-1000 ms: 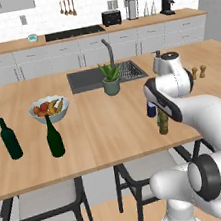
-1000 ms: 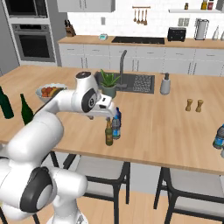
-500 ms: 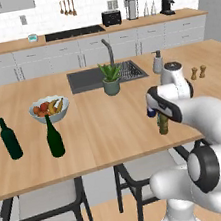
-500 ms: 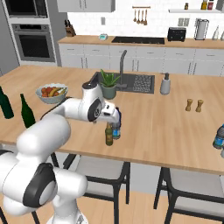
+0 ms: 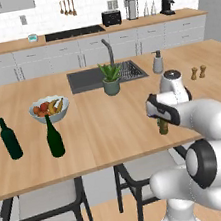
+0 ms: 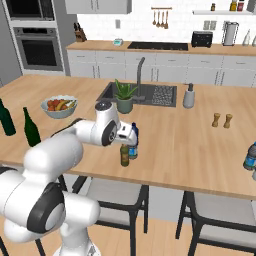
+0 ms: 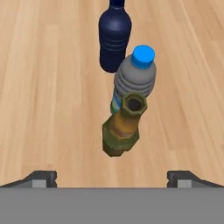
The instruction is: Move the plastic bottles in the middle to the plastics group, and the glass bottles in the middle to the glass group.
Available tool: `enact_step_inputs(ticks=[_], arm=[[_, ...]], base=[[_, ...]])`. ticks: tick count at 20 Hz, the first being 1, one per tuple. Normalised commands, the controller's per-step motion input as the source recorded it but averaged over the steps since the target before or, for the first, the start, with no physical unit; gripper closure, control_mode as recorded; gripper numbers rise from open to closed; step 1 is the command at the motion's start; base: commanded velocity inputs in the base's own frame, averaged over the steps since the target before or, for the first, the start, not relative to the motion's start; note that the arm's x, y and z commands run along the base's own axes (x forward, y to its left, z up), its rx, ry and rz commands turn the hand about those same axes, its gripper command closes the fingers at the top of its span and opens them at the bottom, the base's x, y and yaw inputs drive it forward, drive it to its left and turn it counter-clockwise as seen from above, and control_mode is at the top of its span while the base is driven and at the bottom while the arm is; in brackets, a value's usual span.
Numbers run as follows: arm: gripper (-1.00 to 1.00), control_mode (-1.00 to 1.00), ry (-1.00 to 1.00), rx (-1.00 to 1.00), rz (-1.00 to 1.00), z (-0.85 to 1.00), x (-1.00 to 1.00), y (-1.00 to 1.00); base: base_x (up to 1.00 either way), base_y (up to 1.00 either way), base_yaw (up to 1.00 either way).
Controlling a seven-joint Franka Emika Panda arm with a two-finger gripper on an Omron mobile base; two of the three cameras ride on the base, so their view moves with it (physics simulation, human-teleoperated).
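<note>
Wooden counter (image 7: pixel 43 87): amber bottle (image 7: pixel 123 127) centred between spread fingers (image 7: pixel 41 177).

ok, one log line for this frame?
pincer: open, above amber bottle | held: nothing | clear bottle, blue cap and dark-blue bottle behind | counter

I see a wooden surface (image 5: pixel 95 130) with a sink (image 5: pixel 85 79), grey cabinets (image 5: pixel 73 55) behind, white wall (image 5: pixel 41 14), chairs (image 5: pixel 44 204) below.
</note>
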Motion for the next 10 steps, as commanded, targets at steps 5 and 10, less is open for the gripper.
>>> enact_step_inputs(ticks=[5, 10], arm=[[-1.00, -1.00, 0.00, 0.00, 0.00, -0.18, 0.03, -0.13], [-1.00, -1.00, 0.00, 0.00, 0.00, -0.03, 0.17, -0.12]], base=[[0.00, 0.00, 0.00], [0.00, 0.00, 0.00]])
